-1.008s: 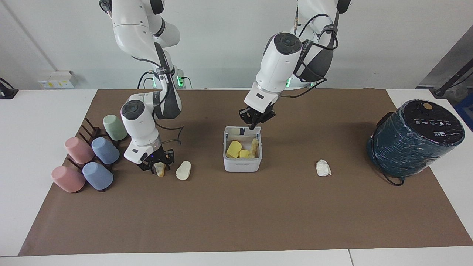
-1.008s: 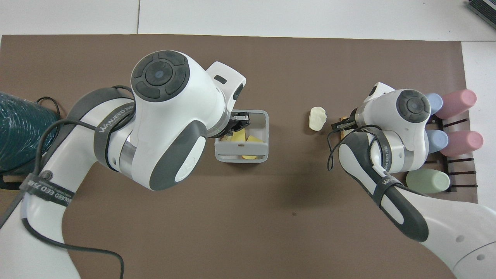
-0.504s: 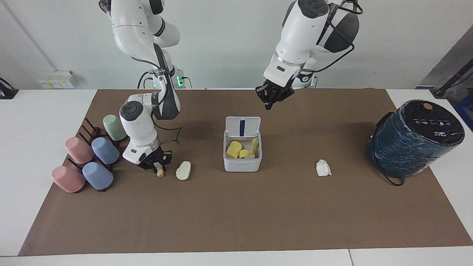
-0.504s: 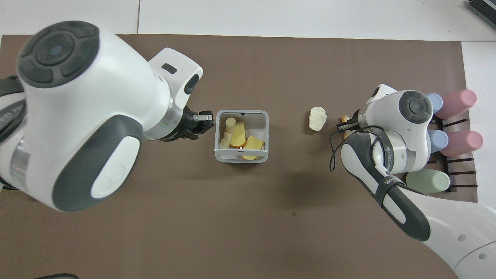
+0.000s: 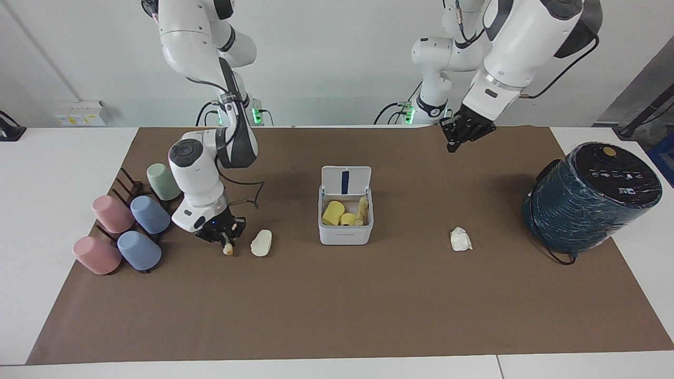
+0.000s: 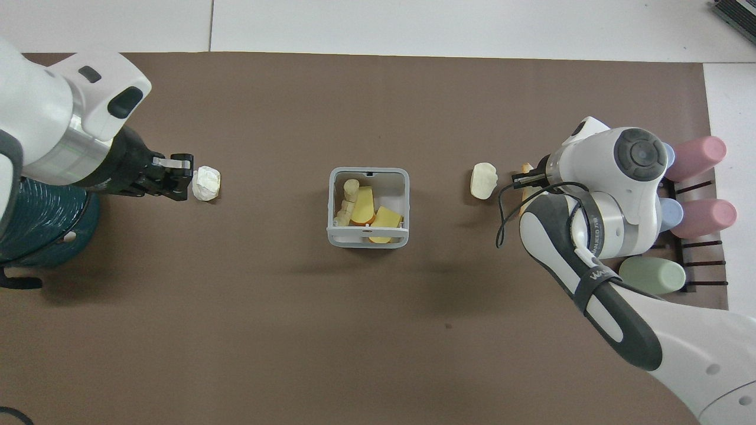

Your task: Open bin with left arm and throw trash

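The white bin (image 5: 345, 234) stands mid-mat with its lid (image 5: 346, 180) hinged upright; yellow and beige pieces lie inside. It also shows in the overhead view (image 6: 331, 206). My left gripper (image 5: 454, 143) hangs high in the air toward the left arm's end; from above it (image 6: 184, 174) sits beside the crumpled white paper wad (image 6: 207, 183), which lies on the mat (image 5: 461, 239). My right gripper (image 5: 224, 239) is closing on the pale yellow wedge (image 5: 228, 249) low at the mat. The cream oval lump (image 5: 261, 242) lies beside it, toward the bin.
A rack of pastel cups (image 5: 126, 226) lies at the right arm's end, close to the right arm. A big dark teal cylinder (image 5: 592, 197) stands at the left arm's end, partly under the left arm from above (image 6: 35, 218).
My left arm has risen off the bin's lid and swung toward its own end of the table. The lid stays open. My right gripper has narrowed around the wedge.
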